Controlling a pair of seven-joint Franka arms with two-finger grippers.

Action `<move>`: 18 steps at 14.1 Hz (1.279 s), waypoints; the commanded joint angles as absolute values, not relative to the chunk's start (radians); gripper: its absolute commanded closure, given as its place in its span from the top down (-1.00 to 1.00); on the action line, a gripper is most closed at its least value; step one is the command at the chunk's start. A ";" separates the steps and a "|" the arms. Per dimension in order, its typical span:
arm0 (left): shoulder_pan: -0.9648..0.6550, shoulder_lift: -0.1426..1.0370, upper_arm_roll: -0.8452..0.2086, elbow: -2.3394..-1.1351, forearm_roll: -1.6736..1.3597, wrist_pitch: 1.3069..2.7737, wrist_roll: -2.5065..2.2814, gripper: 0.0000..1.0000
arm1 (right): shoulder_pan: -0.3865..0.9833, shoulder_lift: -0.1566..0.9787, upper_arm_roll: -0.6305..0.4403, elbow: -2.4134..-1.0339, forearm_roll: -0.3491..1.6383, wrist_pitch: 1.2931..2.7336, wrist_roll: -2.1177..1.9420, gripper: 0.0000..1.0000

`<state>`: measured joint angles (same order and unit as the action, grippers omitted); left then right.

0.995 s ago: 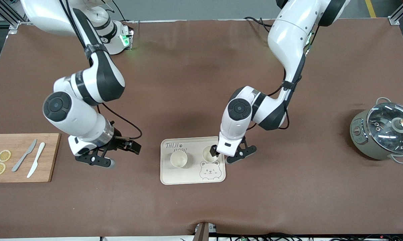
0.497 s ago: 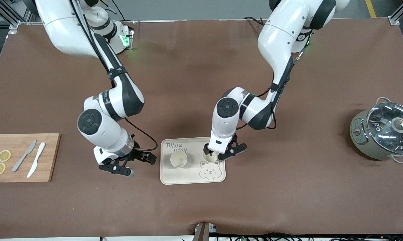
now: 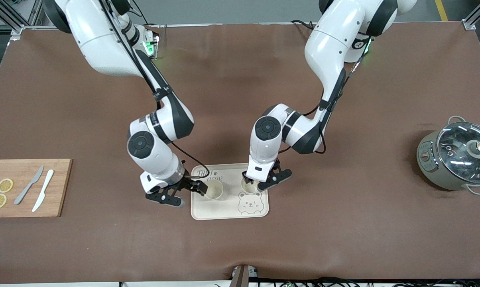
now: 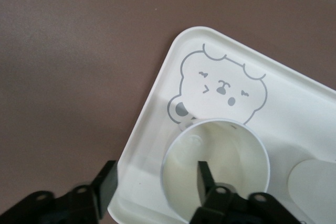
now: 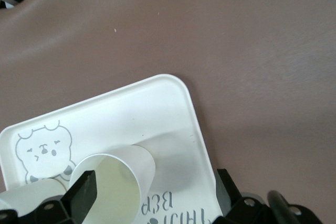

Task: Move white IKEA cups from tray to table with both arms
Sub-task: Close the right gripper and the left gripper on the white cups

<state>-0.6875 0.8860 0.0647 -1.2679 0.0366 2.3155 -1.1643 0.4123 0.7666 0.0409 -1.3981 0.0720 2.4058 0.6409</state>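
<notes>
On the tray, near the middle of the table, both white IKEA cups stood upright beside each other, one toward each arm's end. The left gripper was low over its cup, jaws part-closed across the wall, one finger inside the bowl and one outside; no firm grip could be seen. The right gripper was spread wide above and to the side of the other cup, still approaching, with no finger inside the rim yet, holding nothing. A pinch on a thin tapered wall looked risky: a light squeeze could have let a cup slip or swing on lifting, and a tilted lift might have knocked its neighbour. The right outer finger could also have caught the raised rim and dragged the tray.
</notes>
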 commanded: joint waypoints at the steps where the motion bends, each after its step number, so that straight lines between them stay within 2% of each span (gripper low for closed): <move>1: -0.699 0.896 0.080 -1.247 0.025 2.322 -1.196 -0.96 | 0.431 0.828 0.029 -1.356 0.032 2.436 0.669 1.00; 8: -0.693 0.881 0.080 -1.247 0.025 2.322 -1.197 -1.00 | 0.469 0.896 0.012 -1.345 0.031 2.514 0.704 1.00; 13: -0.680 0.848 0.089 -1.249 0.025 2.284 -1.186 -1.00 | 0.466 0.899 0.011 -1.345 0.031 2.514 0.698 1.00; 14: -0.666 0.835 0.089 -1.249 0.025 2.263 -1.183 -1.00 | 0.465 0.899 0.012 -1.345 0.031 2.514 0.696 0.86; 15: -0.651 0.821 0.087 -1.249 0.026 2.249 -1.181 -1.00 | 0.462 0.899 0.012 -1.345 0.032 2.514 0.696 0.50; 18: -0.614 0.792 0.092 -1.252 0.026 2.226 -1.152 -1.00 | 0.456 0.903 0.012 -1.345 0.032 2.513 0.695 -0.32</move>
<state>-0.6324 0.8278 0.0866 -1.2347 0.0366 2.2531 -1.1760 0.4607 0.8866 0.0111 -1.3697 0.0510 2.5158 0.6743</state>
